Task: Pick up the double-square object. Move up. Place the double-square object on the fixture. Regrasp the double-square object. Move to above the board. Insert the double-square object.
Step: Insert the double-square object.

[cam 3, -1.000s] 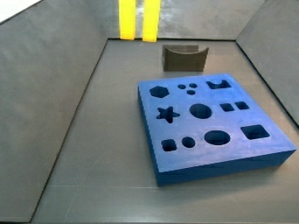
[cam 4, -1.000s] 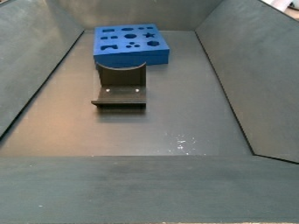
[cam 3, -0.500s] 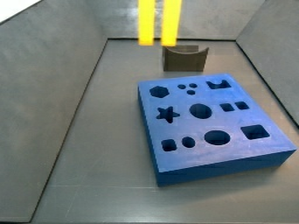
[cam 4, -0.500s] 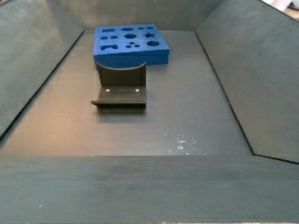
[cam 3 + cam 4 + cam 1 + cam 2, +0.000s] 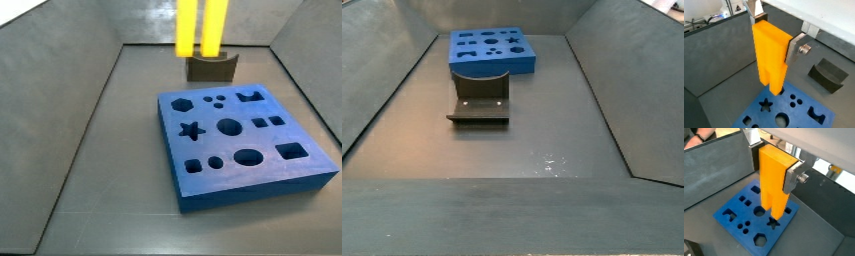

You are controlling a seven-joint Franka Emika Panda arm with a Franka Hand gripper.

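Note:
The double-square object (image 5: 771, 55) is a long yellow-orange block hanging upright, and my gripper (image 5: 773, 34) is shut on its upper part in both wrist views. One silver finger (image 5: 795, 47) presses its side; the gripper (image 5: 774, 169) shows the same hold. The block's lower end hangs high over the blue board (image 5: 797, 120), near the star hole in a wrist view (image 5: 785, 214). In a side view only the block's lower part (image 5: 201, 25) shows, as two yellow bars above the fixture (image 5: 211, 67). The gripper itself is out of both side views.
The board (image 5: 254, 195) lies on the dark floor inside a grey walled bin. The dark fixture (image 5: 480, 105) stands just beside the board (image 5: 529, 65), and it also shows in a wrist view (image 5: 829, 75). Bin walls rise on all sides.
In the side view the yellow block has shifted steadily to the right and hangs slightly lower in the picture. Board and fixture have not moved.

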